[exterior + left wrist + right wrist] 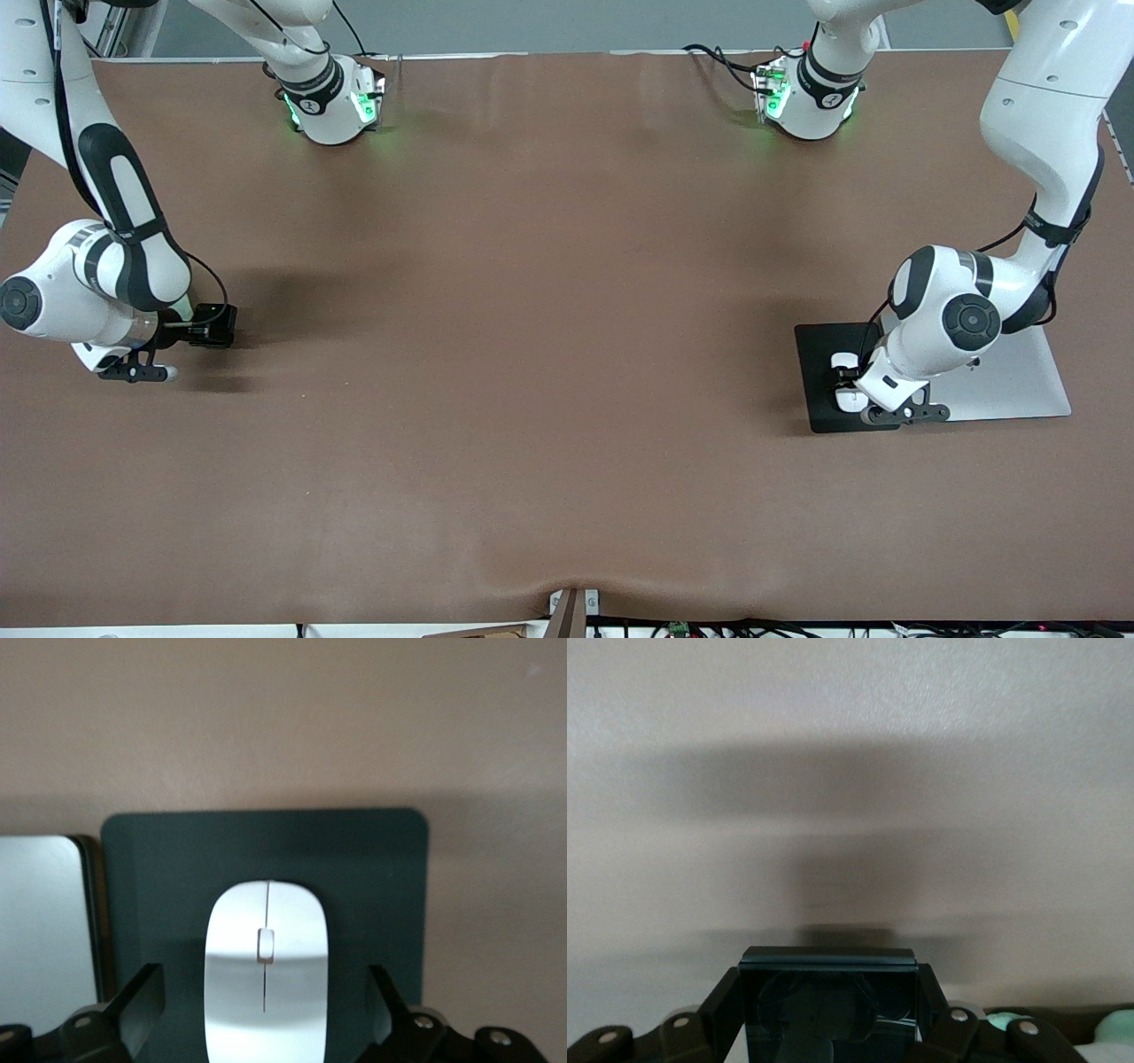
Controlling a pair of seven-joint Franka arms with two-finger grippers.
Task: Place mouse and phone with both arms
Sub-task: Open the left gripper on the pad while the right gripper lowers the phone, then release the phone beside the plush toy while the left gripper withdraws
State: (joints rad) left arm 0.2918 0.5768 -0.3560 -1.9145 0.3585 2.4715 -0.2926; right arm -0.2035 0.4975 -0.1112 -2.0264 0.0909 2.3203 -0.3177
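Front cam high, faces the bases; left wrist cam close over mouse on pad — shared with front; right wrist close over phone.

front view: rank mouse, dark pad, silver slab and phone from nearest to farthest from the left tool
1. mouse, between the open left tool's fingers
2. dark pad, under the mouse
3. silver slab, beside the pad
4. phone, held by the right tool at the right arm's end

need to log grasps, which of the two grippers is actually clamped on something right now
The right gripper: its fingers press both sides of the phone. The left gripper is open, its fingers standing apart from the mouse on the dark pad.
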